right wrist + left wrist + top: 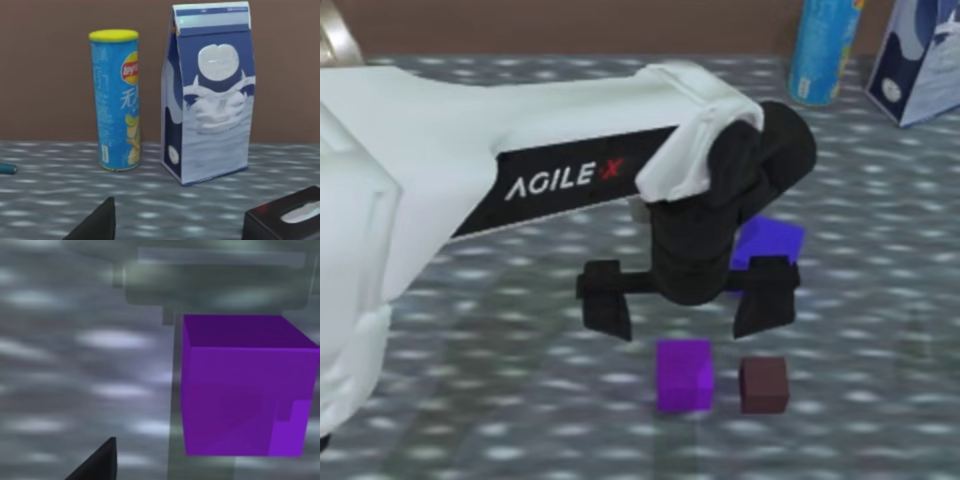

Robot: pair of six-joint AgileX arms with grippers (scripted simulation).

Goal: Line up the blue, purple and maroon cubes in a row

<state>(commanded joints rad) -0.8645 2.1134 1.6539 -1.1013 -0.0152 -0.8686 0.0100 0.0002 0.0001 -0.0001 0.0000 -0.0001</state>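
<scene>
Up at the far edge of the table (880,300) stand a blue chips can (825,48) with a yellow lid and, to its right, a blue-and-white milk carton (920,60); the right wrist view shows them side by side, with a black tissue box (285,220) nearer the camera. My left arm reaches in from the left and covers much of the scene. Its gripper (685,305) hangs spread wide with nothing between the 2 black fingers, just behind the purple cube (684,375). The maroon cube (764,385), smaller and dark brownish, sits just right of the purple one with a narrow gap between them. The blue cube (770,240) lies behind them, partly hidden by the wrist and the right finger. In the left wrist view the purple cube (245,390) looks plain, matte, bright violet. For the right gripper, only a dark tip shows: cannot tell.
</scene>
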